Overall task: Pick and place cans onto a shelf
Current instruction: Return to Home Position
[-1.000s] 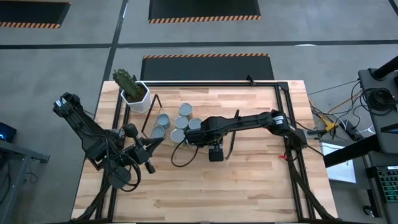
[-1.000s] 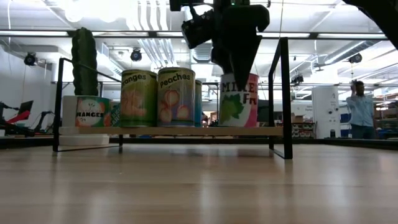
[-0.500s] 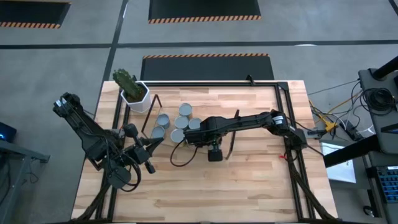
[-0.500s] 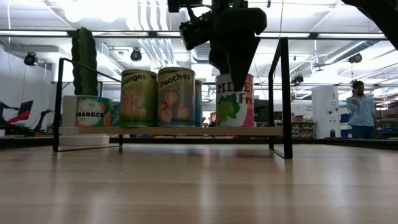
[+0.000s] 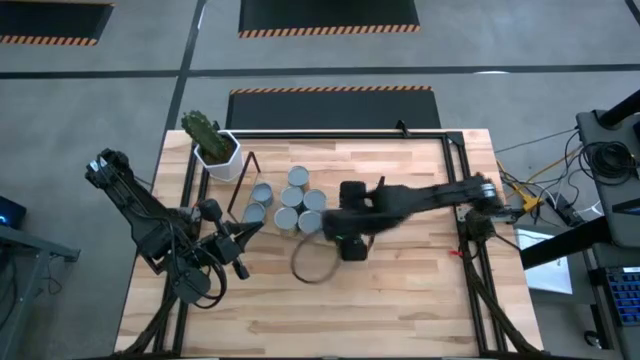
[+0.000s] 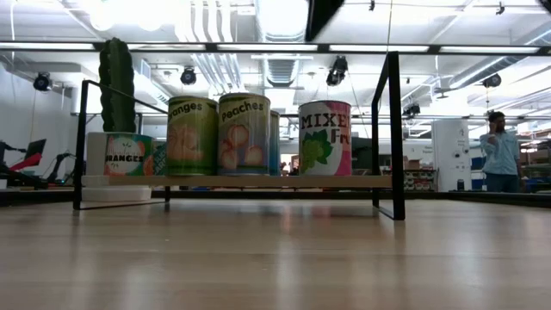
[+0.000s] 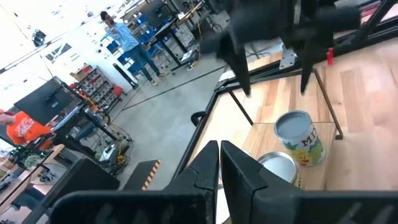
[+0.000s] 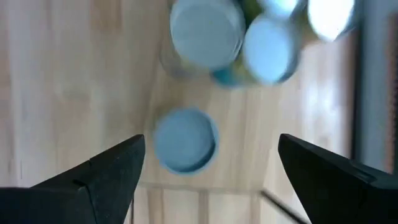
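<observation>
My right gripper (image 8: 210, 142) hangs high over the shelf (image 6: 258, 181), its two fingers (image 8: 112, 171) spread wide with nothing between them. In the level view only a dark tip of it shows at the 12 o'clock edge. Looking down past those fingers, one round can top lies almost straight below and more tops crowd beyond it. The cans (image 5: 288, 197) stand upright on the shelf board, bunched close together, at about 11 o'clock from the middle of the table (image 5: 400, 300). Seen across the table, the mixed-fruit can (image 6: 325, 138) stands at the 3 o'clock end of the row. A small gap parts it from the peaches can (image 6: 244, 133), and it sits just inside the black wire frame (image 6: 389, 129). From above, my right gripper is at 4 o'clock of the bunch, close beside it. My left gripper (image 7: 219, 158) waits at 8 o'clock of the cans, off the shelf, fingers pressed together and holding nothing. The white pot (image 5: 222, 155) with its cactus stands at 10 o'clock of the cans, near the table's corner
</observation>
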Controlling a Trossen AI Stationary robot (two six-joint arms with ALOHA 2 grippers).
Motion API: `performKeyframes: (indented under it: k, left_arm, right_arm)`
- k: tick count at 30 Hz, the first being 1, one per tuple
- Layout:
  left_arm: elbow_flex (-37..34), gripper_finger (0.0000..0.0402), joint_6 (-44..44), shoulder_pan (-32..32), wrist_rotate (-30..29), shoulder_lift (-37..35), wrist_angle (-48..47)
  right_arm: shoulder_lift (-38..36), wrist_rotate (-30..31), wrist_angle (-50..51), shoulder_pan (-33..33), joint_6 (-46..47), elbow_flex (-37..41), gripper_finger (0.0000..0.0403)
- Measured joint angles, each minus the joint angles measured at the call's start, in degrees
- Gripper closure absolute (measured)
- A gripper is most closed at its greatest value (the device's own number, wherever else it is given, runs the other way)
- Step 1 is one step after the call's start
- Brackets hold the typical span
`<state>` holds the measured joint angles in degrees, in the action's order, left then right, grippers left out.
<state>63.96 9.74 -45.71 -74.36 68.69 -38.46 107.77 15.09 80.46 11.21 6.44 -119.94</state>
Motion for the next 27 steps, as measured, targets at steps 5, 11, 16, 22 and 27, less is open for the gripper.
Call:
performKeyframes:
  k: [5, 11, 16, 22, 27]
  left_arm:
    - [0.0, 0.0402, 0.0, -0.8, 2.6, 0.0, -0.5]
    - [-0.7, 0.0402, -0.2, -1.9, 3.4, 0.0, -2.0]
    - [-1.4, 0.0402, -0.4, -2.0, 3.5, 0.0, -2.6]
    - [-1.4, 0.0402, -0.4, -2.0, 3.5, 0.0, -2.5]
    - [-1.5, 0.0402, -0.4, -2.0, 3.4, 0.0, -2.6]
  right_arm:
    - [-10.5, 5.7, -12.8, 7.5, -2.6, 8.8, 0.0046]
    - [-26.6, 6.1, -33.9, 16.1, -9.0, 27.2, 0.0046]
    - [-39.2, 6.0, -49.9, 18.5, -15.1, 44.8, 0.0049]
    - [-51.9, 5.9, -61.2, 18.1, -15.0, 61.0, 0.0066]
    - [-60.5, 2.3, -68.2, 18.0, -15.3, 71.3, 0.0074]
